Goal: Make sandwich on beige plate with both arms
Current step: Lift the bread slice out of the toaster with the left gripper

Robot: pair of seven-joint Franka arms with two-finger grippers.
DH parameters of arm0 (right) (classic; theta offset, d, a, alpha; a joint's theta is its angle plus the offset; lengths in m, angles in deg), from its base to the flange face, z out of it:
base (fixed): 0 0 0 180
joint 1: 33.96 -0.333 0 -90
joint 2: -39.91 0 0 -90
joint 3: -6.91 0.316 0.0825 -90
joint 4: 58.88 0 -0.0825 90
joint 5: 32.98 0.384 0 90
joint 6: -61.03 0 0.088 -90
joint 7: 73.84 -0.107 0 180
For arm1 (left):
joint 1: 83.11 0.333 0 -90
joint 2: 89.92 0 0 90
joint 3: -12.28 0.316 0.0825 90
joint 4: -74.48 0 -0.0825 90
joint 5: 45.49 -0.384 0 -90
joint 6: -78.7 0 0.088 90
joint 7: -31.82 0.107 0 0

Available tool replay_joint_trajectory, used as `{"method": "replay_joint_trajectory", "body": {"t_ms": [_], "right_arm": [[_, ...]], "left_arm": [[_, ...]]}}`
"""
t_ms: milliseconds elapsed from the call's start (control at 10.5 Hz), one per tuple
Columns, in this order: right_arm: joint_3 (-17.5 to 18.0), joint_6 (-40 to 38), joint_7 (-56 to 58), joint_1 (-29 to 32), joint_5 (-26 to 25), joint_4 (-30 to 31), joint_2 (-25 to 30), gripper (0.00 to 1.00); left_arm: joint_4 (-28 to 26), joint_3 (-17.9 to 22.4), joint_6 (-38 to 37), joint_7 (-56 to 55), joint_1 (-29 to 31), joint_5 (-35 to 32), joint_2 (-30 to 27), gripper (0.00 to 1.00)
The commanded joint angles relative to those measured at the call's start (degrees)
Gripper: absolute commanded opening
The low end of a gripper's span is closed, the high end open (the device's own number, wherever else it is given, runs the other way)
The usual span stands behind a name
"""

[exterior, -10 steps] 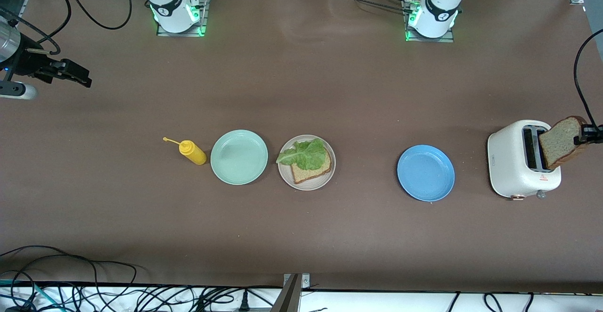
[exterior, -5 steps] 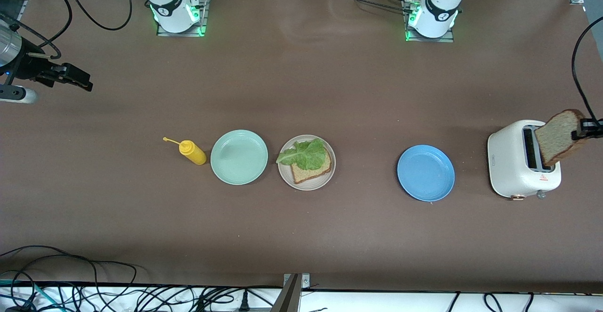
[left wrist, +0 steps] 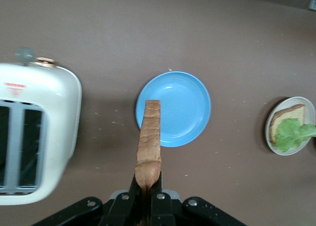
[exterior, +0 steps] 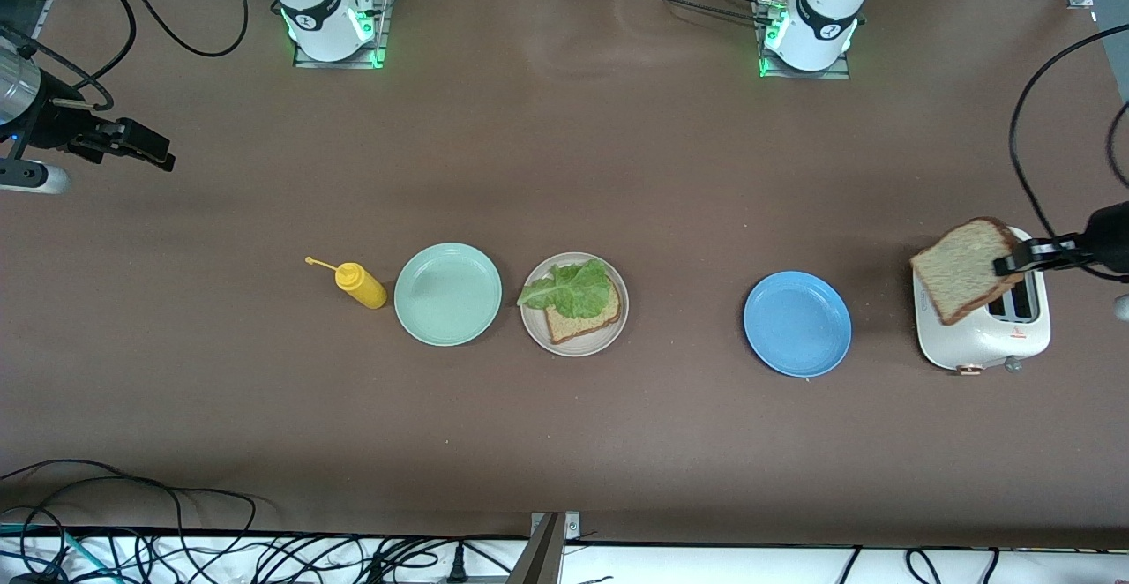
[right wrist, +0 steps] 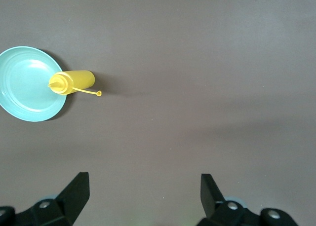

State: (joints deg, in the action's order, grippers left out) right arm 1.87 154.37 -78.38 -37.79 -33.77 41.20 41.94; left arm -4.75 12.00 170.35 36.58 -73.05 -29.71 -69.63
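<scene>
The beige plate (exterior: 532, 324) lies mid-table with a brown toast slice (exterior: 582, 325) on it, and a green lettuce leaf (exterior: 569, 291) covers part of that slice. The left wrist view shows the same plate (left wrist: 270, 137) with the lettuce (left wrist: 290, 135). My left gripper (exterior: 1004, 265) is shut on the crust edge of a second toast slice (exterior: 960, 272). It holds the slice tilted in the air over the white toaster (exterior: 975, 341). From the left wrist view this slice (left wrist: 149, 137) shows edge-on, sticking out of the gripper (left wrist: 146, 184). My right gripper (exterior: 164, 159) hangs open over bare table at the right arm's end.
A blue plate (exterior: 797, 324) lies between the toaster and the beige plate. A mint-green plate (exterior: 447, 294) sits beside the beige plate toward the right arm's end, with a yellow squeeze bottle (exterior: 360, 285) lying next to it. Cables run along the table edge nearest the front camera.
My left gripper has carried the toast slice from the toaster's outer end to over the toaster, toward the blue plate, and tilted it flatter. The right arm has barely moved.
</scene>
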Motion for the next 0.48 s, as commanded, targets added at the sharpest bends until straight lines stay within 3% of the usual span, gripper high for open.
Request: {"method": "replay_joint_trajectory", "body": {"t_ms": [0, 381], "right_arm": [[0.38, -0.45, -0.65, 0.67, 1.06, -1.29, -0.53, 1.00], [0.38, -0.45, -0.73, 0.67, 1.06, -1.29, -0.53, 1.00]], "left_arm": [[0.04, 0.29, -0.60, -4.30, -2.23, 5.45, -0.08, 0.00], [-1.88, 0.46, 0.45, -9.32, -5.93, 17.94, 1.50, 0.00]]}}
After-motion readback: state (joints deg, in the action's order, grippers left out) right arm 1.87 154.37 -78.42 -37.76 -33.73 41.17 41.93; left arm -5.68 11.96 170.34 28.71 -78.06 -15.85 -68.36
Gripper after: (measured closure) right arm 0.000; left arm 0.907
